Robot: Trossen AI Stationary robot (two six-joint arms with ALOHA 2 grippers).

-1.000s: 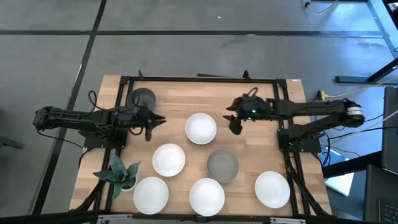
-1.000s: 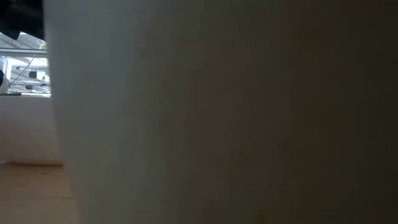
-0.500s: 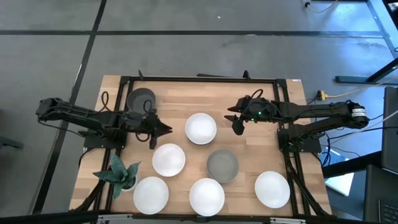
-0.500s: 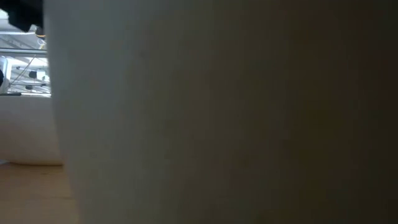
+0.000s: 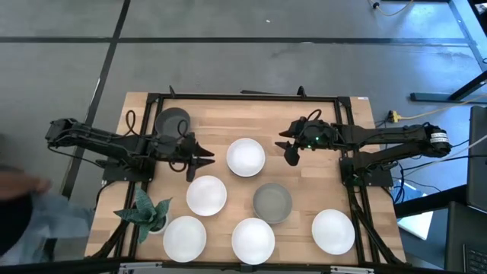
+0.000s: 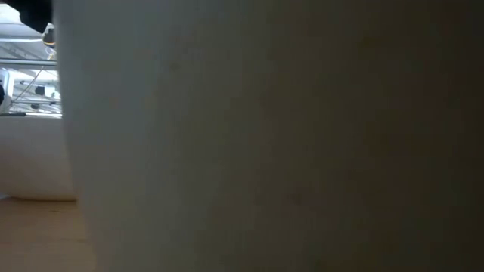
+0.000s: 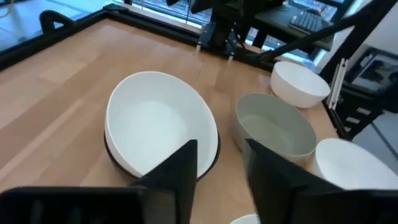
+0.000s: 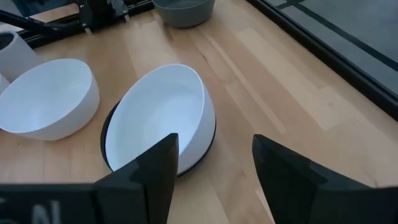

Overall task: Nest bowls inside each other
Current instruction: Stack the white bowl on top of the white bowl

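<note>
A white bowl (image 5: 246, 157) sits tilted inside a black bowl (image 7: 211, 158) at the table's middle. My left gripper (image 5: 204, 160) hovers open just left of it; the left wrist view shows this bowl (image 7: 158, 121) ahead of its fingers. My right gripper (image 5: 289, 156) waits open to the right of the pair, which also shows in the right wrist view (image 8: 158, 118). One grey bowl (image 5: 172, 120) stands at the far left, another grey bowl (image 5: 272, 202) right of centre. Several white bowls (image 5: 206, 195) rest upright along the near side.
A small green plant (image 5: 144, 213) stands at the near left corner. A blurred person (image 5: 23, 205) shows beyond the table's left edge. In the low view, a white bowl (image 6: 265, 136) close to the camera blocks nearly everything. A black frame (image 5: 243, 97) rims the table.
My left gripper has moved toward the table's right, away from the far-left grey bowl and closer to the white bowl in the black one. A person has come into view at the picture's left edge. The bowls have stayed where they were.
</note>
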